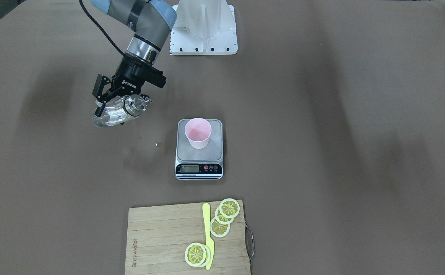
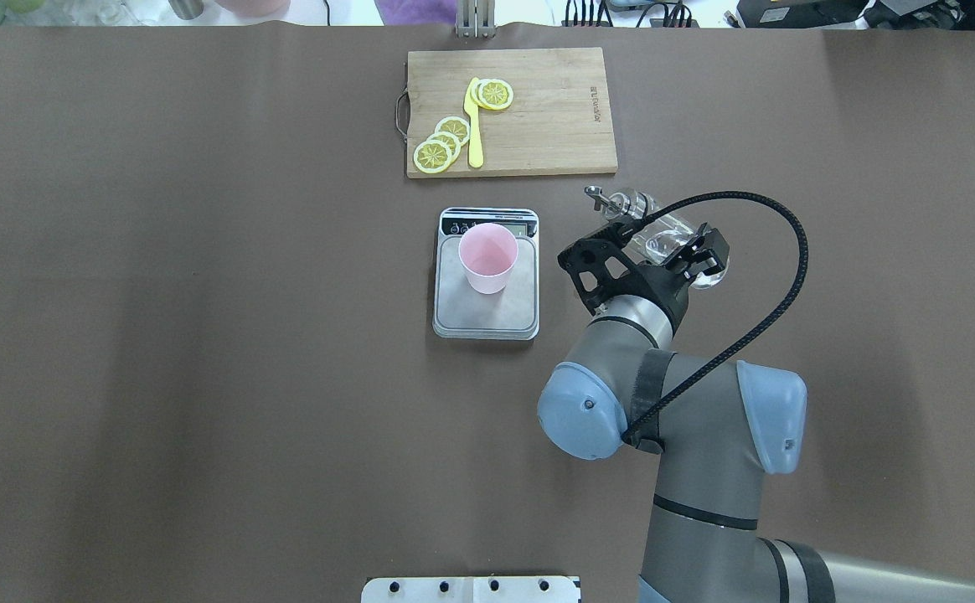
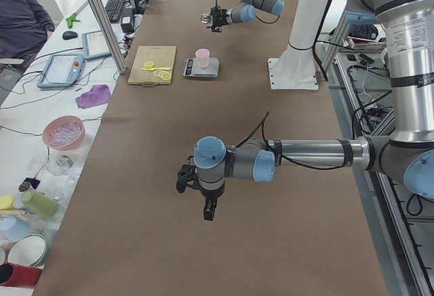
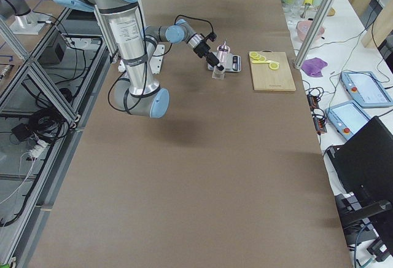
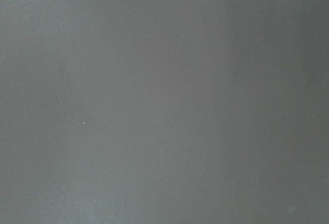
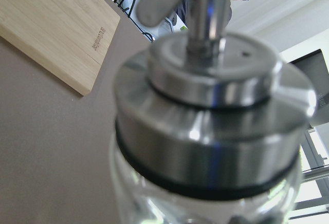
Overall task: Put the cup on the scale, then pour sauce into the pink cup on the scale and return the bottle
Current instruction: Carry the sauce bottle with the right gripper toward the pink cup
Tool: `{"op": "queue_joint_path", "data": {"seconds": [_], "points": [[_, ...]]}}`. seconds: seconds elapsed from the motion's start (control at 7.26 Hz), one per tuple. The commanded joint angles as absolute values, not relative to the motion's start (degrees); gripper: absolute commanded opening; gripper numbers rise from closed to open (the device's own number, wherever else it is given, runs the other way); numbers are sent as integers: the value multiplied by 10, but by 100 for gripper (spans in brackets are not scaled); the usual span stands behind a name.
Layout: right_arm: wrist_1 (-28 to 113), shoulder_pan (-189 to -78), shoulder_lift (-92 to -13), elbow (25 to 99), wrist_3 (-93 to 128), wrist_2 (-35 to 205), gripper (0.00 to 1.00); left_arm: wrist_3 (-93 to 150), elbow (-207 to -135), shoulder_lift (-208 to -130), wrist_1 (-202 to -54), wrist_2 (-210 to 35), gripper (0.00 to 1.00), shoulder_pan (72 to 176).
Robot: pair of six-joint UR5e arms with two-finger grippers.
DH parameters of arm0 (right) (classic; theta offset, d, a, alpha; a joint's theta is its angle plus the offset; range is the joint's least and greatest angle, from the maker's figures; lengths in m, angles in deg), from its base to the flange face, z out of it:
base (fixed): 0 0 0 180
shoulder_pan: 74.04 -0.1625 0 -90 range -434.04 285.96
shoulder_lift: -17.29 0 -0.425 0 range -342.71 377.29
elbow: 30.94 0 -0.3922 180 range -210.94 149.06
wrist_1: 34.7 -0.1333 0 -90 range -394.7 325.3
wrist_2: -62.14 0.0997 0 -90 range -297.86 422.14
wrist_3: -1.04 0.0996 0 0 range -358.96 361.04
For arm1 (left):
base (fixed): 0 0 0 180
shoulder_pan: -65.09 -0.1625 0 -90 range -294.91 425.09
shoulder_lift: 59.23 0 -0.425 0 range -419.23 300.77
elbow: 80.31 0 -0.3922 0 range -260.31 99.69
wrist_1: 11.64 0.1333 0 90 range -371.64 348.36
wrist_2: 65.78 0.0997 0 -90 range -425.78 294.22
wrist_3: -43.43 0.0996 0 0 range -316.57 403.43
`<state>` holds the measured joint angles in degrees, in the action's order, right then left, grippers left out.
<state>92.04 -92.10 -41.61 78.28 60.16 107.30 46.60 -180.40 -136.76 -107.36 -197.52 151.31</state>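
Observation:
The pink cup point(image 1: 197, 133) stands upright on the steel platform of the scale point(image 1: 199, 154) at the table's middle; I cannot tell whether it holds liquid. My right gripper point(image 1: 111, 107) is shut on the clear bottle point(image 1: 116, 111), held tilted above the table beside the scale, on my right. The spout point(image 2: 596, 197) points away from me and stays short of the cup point(image 2: 487, 255). The metal collar point(image 6: 205, 131) fills the right wrist view. Sauce in the bottle is hard to make out. My left gripper point(image 3: 205, 204) hangs far off over bare table; open or shut, I cannot tell.
A wooden cutting board point(image 1: 161, 236) with lemon slices point(image 1: 226, 215) and a yellow knife point(image 1: 208, 236) lies beyond the scale. Small droplets point(image 1: 158, 144) sit on the table between bottle and scale. The white robot base point(image 1: 203, 34) is at the near edge. A person point(image 3: 20, 17) sits beside the table.

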Motion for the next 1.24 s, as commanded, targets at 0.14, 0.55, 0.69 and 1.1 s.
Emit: {"op": "queue_joint_path", "data": {"seconds": [0.14, 0.55, 0.69, 1.1], "points": [[1010, -917, -363, 732, 588, 1061, 0, 467, -1802, -1368, -1074, -1975, 98, 1513], [1062, -916, -325, 681, 584, 1042, 0, 466, -1798, -1368, -1074, -1975, 98, 1513], [1076, -916, -311, 670, 584, 1036, 0, 466, -1793, -1368, -1074, -1975, 98, 1513], [1113, -916, -292, 644, 583, 1024, 0, 465, -1782, -1368, -1074, -1975, 98, 1514]]}}
